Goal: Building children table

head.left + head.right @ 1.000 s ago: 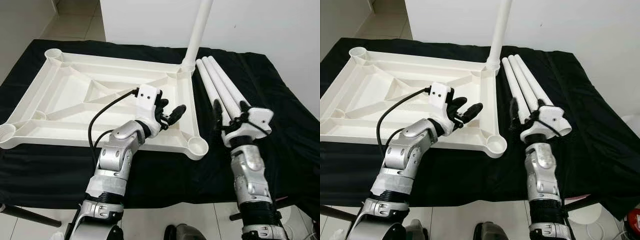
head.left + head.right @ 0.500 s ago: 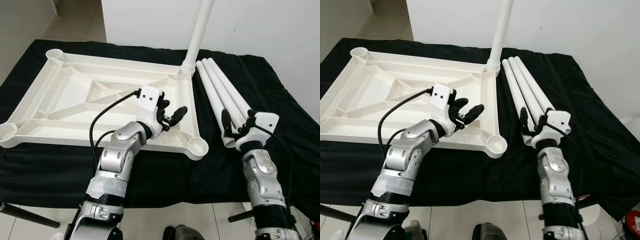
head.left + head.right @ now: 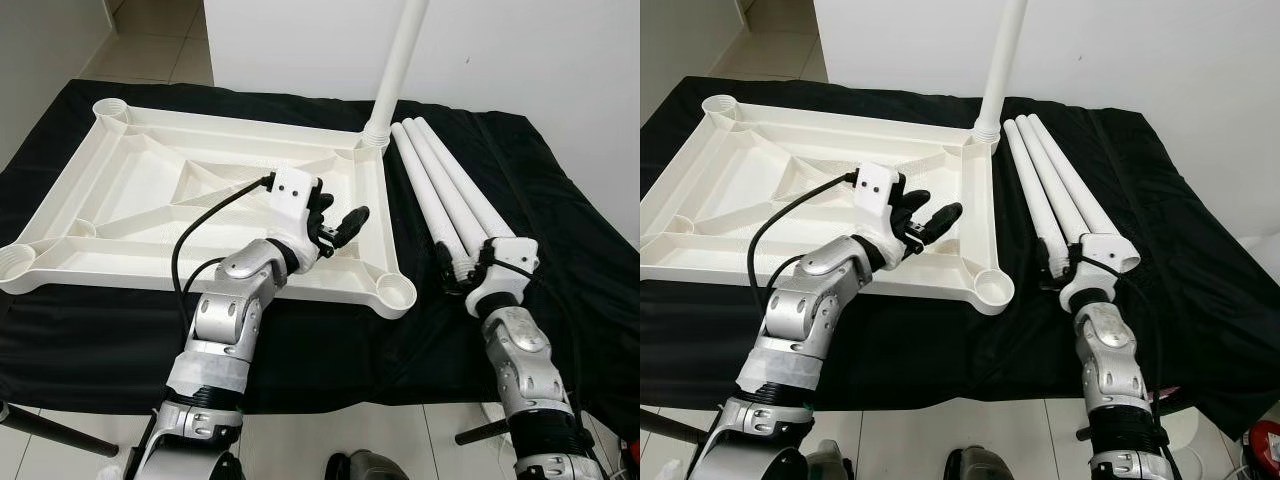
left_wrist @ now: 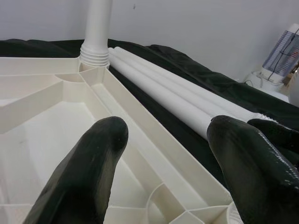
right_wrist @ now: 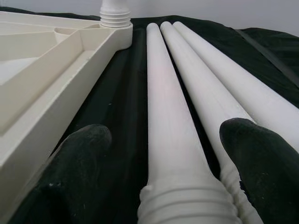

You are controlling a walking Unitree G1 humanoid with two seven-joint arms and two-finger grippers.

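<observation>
Upside down on the black cloth [image 3: 90,330], the white tabletop [image 3: 130,190] has one leg [image 3: 398,60] standing in its far right corner socket. Just beside it lie three loose legs [image 3: 450,195]. The left gripper [image 3: 338,225] hovers open, empty, above the tabletop; the right gripper [image 5: 163,140], fingers spread, straddles the loose legs' threaded ends.

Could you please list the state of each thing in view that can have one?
Tabletop: upside down, ribs up.
Fitted leg: upright in the far right socket.
Loose legs: three, lying side by side.
Left claw: open, empty.
Right claw: open around a loose leg's threaded end.
</observation>
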